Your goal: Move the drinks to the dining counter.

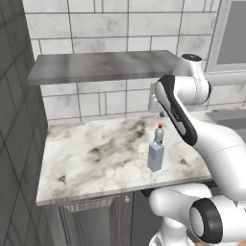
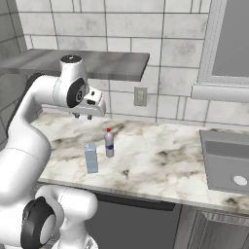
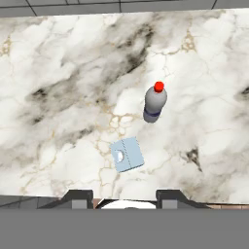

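Overhead, hovered open and empty as the gripper (image 2: 83, 116) above the marble desk (image 2: 160, 165), well clear of carton (image 2: 90, 157) and red-capped bottle (image 2: 109, 142), both upright just beside each other near the front edge, sink (image 2: 228, 168) off rightward.

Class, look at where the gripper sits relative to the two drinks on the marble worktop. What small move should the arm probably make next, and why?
Probably lower the gripper toward the carton, keeping the jaws open on the way. The gripper hangs well above the worktop, holding nothing, with its jaws open. Both the carton and the bottle stand upright, close together but apart; in the hand view the carton sits nearer the fingertips.
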